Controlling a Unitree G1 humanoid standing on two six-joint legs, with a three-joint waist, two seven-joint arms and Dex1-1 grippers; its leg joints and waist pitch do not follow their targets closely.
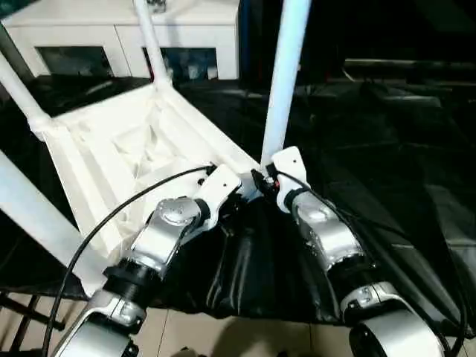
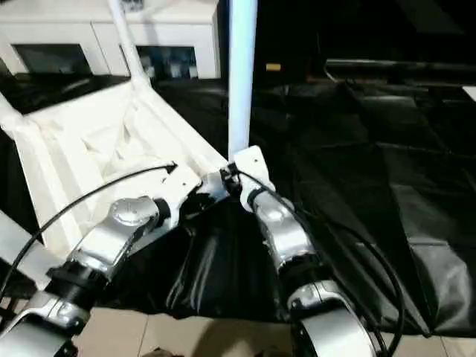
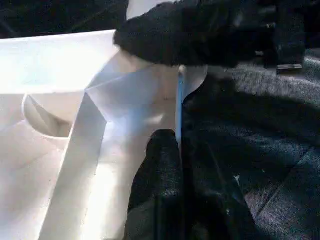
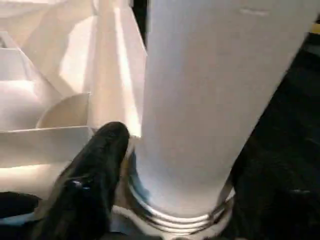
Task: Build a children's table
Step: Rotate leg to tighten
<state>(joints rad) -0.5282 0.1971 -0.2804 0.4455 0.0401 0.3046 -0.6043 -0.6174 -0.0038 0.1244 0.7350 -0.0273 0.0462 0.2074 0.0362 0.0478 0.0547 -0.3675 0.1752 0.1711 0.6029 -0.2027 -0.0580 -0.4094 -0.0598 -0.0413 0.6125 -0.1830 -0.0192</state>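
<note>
on a black sheet point(image 1: 387, 149) spread over a work table lies the white tabletop point(image 1: 134, 156), ribbed underside up, with legs standing in its corner sockets. at the corner nearest the robot, one leg point(image 1: 285, 74) rises upright from its socket point(image 4: 175, 215). the right end effector point(image 1: 262, 181) sits at that leg's base, one black finger beside it; whether it grips, i cannot tell. the left end effector point(image 1: 236, 195) pinches the tabletop's thin edge beside the same corner.
</note>
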